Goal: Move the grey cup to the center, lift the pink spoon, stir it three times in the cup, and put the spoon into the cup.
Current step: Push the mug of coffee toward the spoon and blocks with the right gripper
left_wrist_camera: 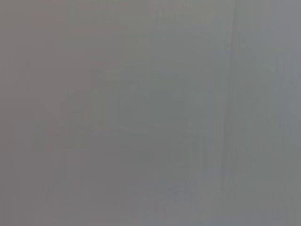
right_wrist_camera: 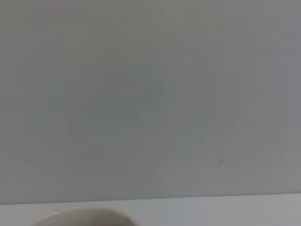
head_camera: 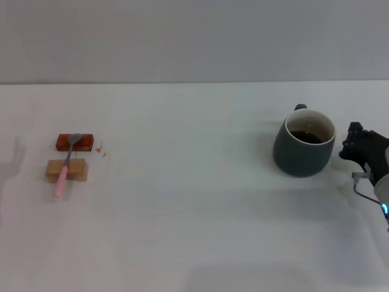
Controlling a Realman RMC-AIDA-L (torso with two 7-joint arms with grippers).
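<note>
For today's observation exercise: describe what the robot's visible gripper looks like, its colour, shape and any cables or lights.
Only the right gripper shows, at the head view's right edge beside the grey cup. It is black and blocky, with a pale grey wrist part behind it, a thin wire loop below, and a small blue light. The left arm is out of view.

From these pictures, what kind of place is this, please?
Probably a lab test bench, not a home kitchen: a bare white table against a plain grey wall, holding only the grey cup, the pink spoon propped on two small blocks, and the right gripper beside the cup.
</note>
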